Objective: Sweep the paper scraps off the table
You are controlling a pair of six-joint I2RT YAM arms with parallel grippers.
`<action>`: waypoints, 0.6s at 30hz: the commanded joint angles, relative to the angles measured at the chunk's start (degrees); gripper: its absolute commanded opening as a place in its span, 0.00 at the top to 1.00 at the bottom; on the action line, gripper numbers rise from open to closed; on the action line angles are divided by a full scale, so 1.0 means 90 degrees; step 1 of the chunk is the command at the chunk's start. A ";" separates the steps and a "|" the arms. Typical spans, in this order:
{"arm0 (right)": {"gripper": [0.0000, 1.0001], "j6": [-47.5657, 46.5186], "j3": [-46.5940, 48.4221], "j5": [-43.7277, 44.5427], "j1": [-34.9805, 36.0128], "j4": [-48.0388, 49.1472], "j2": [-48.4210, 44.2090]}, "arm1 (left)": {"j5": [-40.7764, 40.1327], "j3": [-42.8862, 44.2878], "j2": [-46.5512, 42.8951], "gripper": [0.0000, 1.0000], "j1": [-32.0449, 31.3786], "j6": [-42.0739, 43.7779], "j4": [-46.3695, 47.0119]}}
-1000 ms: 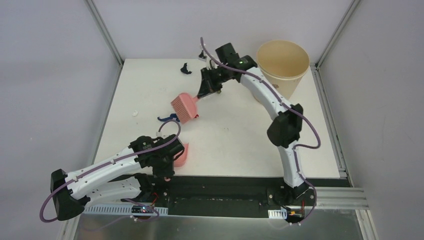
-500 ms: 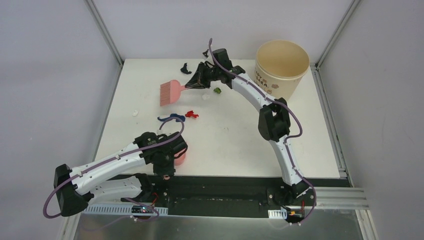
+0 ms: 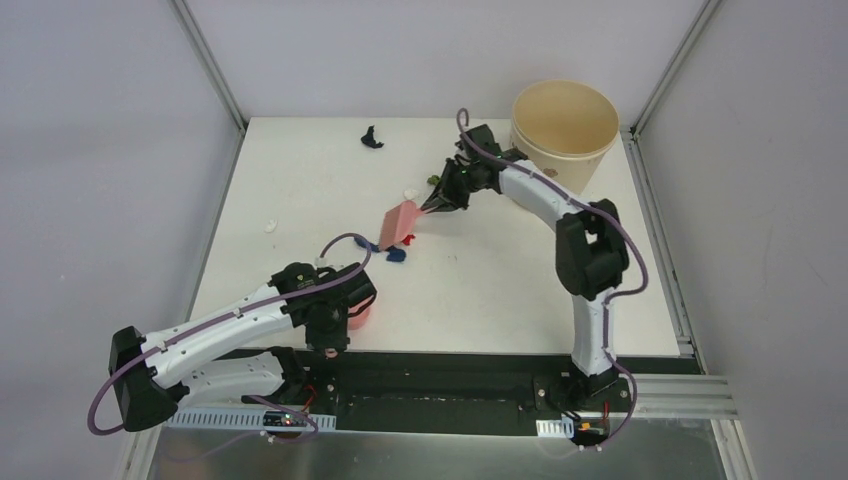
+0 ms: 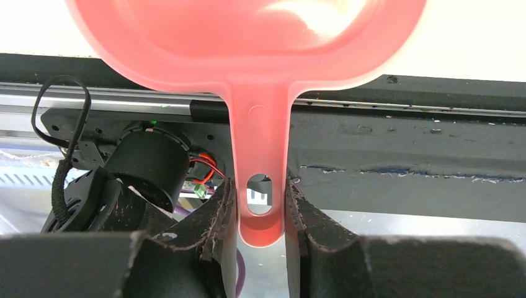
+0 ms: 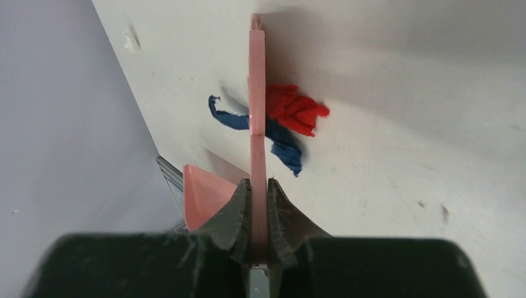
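Finding: the right gripper is clamped on the brush; the left gripper is clamped on the dustpan handle. Red and blue paper scraps lie at the bristles, near the dustpan, on its far side. Recommendation: press the bristles onto the table and draw straight into the dustpan mouth.

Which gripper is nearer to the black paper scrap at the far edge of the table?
Right. The right gripper, holding the pink brush, is mid-table, right of the black scrap. The left gripper, holding the dustpan, is at the near edge of the table.
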 commanded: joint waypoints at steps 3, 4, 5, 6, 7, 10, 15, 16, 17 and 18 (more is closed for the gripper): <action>1.00 -0.0604 -0.1326 0.0194 -0.0962 -0.0505 -0.2012 | -0.0130 0.0602 0.0368 1.00 -0.0050 0.0420 0.0162; 1.00 -0.0761 -0.1473 0.0130 -0.1089 -0.0633 -0.2244 | -0.0176 0.0692 0.0471 1.00 -0.0051 0.0514 0.0232; 1.00 -0.0904 -0.1587 0.0048 -0.1225 -0.0734 -0.2435 | -0.0218 0.0774 0.0584 1.00 -0.0049 0.0622 0.0292; 1.00 -0.0988 -0.1695 -0.0013 -0.1333 -0.0813 -0.2638 | -0.0255 0.0843 0.0725 1.00 -0.0048 0.0711 0.0335; 1.00 -0.1025 -0.1747 -0.0040 -0.1420 -0.0868 -0.2853 | -0.0269 0.0895 0.0875 1.00 -0.0045 0.0802 0.0395; 1.00 -0.1301 -0.1364 -0.0102 -0.1501 -0.0953 -0.3316 | -0.0109 0.1032 0.1302 1.00 -0.0051 0.1167 0.0607; 1.00 -0.2912 0.0567 0.0736 -0.1499 -0.1631 -0.3066 | 0.0265 0.1225 0.1717 1.00 -0.0051 0.1480 0.0719; 1.00 -0.3261 0.0831 0.0923 -0.1486 -0.1663 -0.2923 | 0.0349 0.1240 0.1725 1.00 -0.0051 0.1524 0.0748; 1.00 -0.3573 0.1107 0.1061 -0.1456 -0.1733 -0.2746 | 0.0409 0.1245 0.1726 1.00 -0.0051 0.1562 0.0775; 1.00 -0.3858 0.1389 0.1147 -0.1419 -0.1848 -0.2523 | 0.0456 0.1258 0.1726 1.00 -0.0051 0.1590 0.0787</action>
